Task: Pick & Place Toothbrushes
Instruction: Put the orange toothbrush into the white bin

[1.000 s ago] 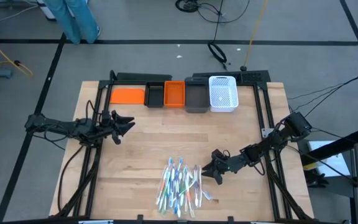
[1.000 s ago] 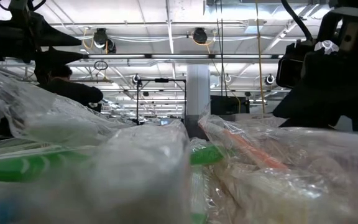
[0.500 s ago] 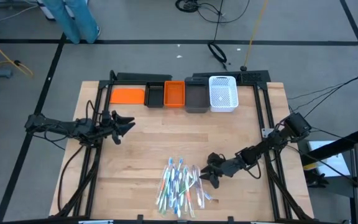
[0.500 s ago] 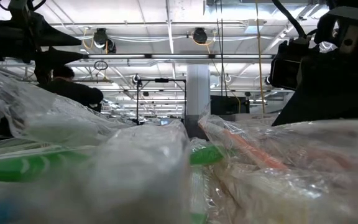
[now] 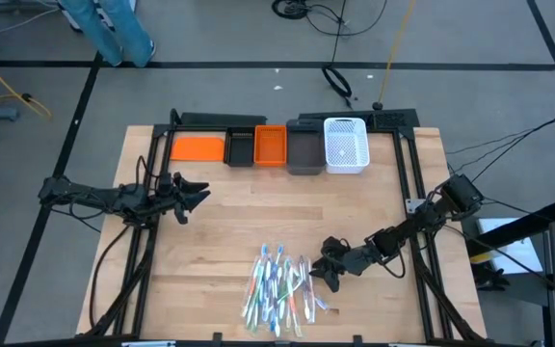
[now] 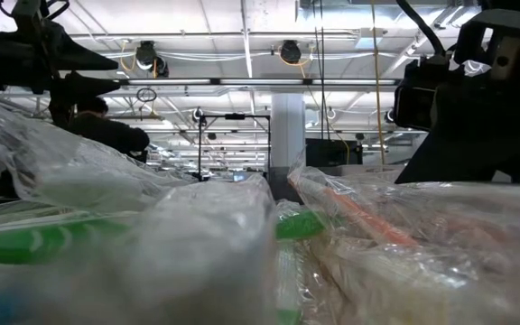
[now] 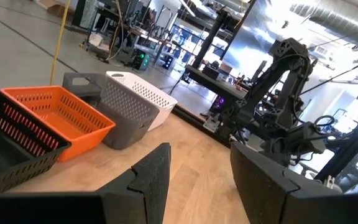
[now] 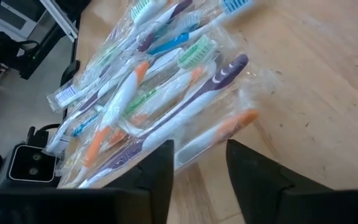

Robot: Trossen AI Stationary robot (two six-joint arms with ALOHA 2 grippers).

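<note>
A pile of wrapped toothbrushes (image 5: 277, 289), blue, green, purple and orange, lies on the wooden table near its front edge; they also fill the right wrist view (image 8: 148, 93) and the low view (image 6: 197, 244). My right gripper (image 5: 314, 275) slants down at the pile's right side and is open. Its fingers stand on either side of the nearest wrapped toothbrush, a white and orange one (image 8: 219, 132). My left gripper (image 5: 200, 193) waits open and level over the table's left half, holding nothing (image 7: 197, 186). My right gripper slants down from the table's right toward the near end of the white and orange toothbrush's wrapper (image 8: 194, 152), which reaches into the gap between its fingers (image 8: 160, 171). I cannot tell whether they touch it. The toothbrush lies flat on the table.
Along the far edge stand an orange lid (image 5: 198, 147), a black bin (image 5: 241, 146), an orange bin (image 5: 270, 145), a grey bin (image 5: 303, 152) and a white basket (image 5: 346, 145). Bare wood lies between bins and pile.
My right gripper has tipped further down and reached a little toward the table's left, up to the right side of the toothbrush pile. The pile has stayed where it was.
</note>
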